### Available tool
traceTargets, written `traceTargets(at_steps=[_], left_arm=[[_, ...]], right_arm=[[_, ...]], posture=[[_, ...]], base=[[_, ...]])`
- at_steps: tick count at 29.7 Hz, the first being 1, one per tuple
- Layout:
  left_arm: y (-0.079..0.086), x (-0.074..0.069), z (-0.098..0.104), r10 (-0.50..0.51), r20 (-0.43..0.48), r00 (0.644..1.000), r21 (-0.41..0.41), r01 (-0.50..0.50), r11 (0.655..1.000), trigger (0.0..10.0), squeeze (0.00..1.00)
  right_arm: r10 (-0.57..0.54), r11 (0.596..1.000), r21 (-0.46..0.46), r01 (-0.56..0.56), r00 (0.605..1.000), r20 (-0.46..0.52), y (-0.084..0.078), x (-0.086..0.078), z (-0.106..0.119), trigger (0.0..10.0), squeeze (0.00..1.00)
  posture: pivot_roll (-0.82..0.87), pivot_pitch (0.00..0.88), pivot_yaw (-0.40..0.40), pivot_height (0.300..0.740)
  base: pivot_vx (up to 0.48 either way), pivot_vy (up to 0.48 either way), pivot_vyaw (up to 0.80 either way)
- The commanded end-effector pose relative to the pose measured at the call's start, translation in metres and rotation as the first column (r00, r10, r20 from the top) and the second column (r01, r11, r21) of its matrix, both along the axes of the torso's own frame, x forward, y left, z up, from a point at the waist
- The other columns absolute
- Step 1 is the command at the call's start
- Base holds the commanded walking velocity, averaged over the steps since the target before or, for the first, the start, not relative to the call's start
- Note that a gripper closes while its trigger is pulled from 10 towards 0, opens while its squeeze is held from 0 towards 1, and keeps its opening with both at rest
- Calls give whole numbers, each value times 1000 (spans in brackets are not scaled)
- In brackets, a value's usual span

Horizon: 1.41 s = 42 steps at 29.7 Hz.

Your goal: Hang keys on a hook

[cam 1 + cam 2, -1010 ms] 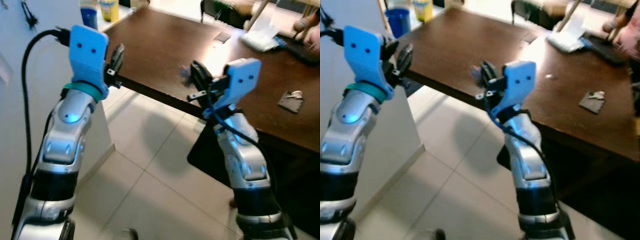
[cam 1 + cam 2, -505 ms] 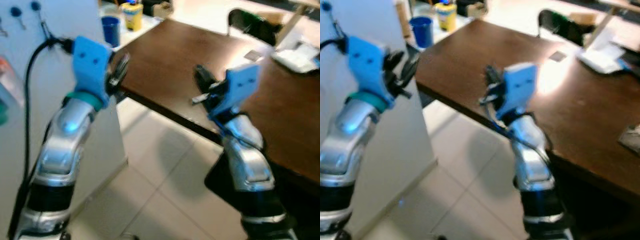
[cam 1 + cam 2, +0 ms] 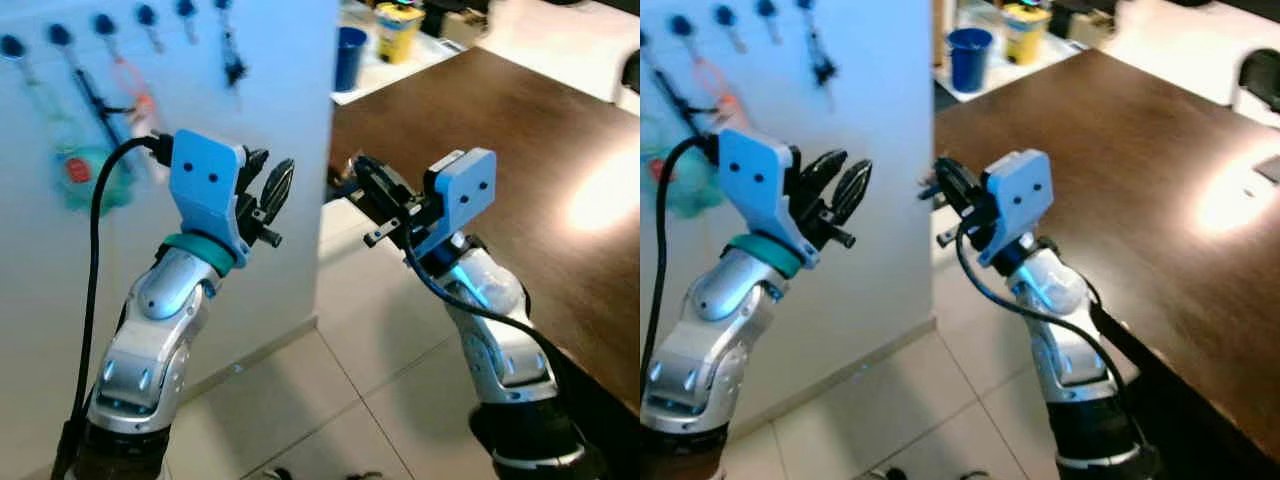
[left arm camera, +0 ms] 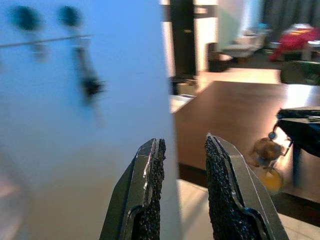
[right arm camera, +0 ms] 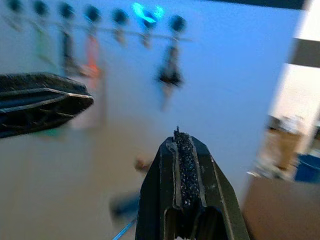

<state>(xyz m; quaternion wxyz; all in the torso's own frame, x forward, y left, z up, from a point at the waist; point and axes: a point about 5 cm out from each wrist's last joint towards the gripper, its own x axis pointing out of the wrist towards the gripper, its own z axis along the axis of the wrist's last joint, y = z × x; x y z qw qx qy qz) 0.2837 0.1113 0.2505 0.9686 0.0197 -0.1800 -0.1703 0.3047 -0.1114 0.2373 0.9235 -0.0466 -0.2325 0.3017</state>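
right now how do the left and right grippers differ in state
The left gripper is open, a gap showing between its fingers, and holds nothing. The right gripper is shut, its fingers pressed together, with a small key bunch hanging at its tip. The left gripper sits nearer the white wall with its hooks; the right gripper sits beside the dark table. Both are raised, on blue wrist mounts.
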Motion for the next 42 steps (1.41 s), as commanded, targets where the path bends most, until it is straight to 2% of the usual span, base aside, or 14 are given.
traceTargets(at_steps=[1, 10, 21, 31, 36, 40, 42], left_arm=[[0, -2, -3, -3, -28, 1000, -12, 3, 1000, 10000, 0], [0, -2, 2, 13, -22, 1000, 21, -12, 1000, 10000, 0], [-1, -1, 5, 26, -18, 999, 22, -26, 999, 10000, 0], [-9, -2, 25, -1, 64, 998, 14, 0, 1000, 10000, 0], [-13, -2, 38, -21, 116, 993, 9, 20, 1000, 10000, 0], [-13, -1, 38, -21, 116, 993, 9, 20, 1000, 10000, 0], [-14, 0, 43, -38, 135, 990, 18, 36, 999, 10000, 0]], right_arm=[[5, 1000, 19, -5, 1000, -12, -3, -3, -1, 10000, 0], [26, 998, 60, -27, 1000, 7, 0, -4, 7, 10000, 0], [29, 998, 55, -28, 999, -13, 0, -3, 2, 10000, 0], [27, 997, 68, -28, 1000, 16, 1, -2, 11, 10000, 0], [-33, 991, 128, 25, 998, 59, -5, 2, 25, 10000, 0], [-35, 991, 131, 27, 998, 59, -5, 3, 25, 10000, 0], [-169, 963, 227, 148, 983, 75, -25, 7, 32, 10000, 0]], posture=[[21, 17, 73, 740], [22, 0, 76, 740], [22, 0, 75, 740], [23, 0, 73, 740], [24, 0, 73, 740], [23, 0, 73, 740], [14, 0, 78, 740]], base=[[0, 0, 794], [0, 0, 794], [0, 0, 794], [0, 0, 794], [148, 0, 760], [298, 0, 375], [405, 0, 0]])
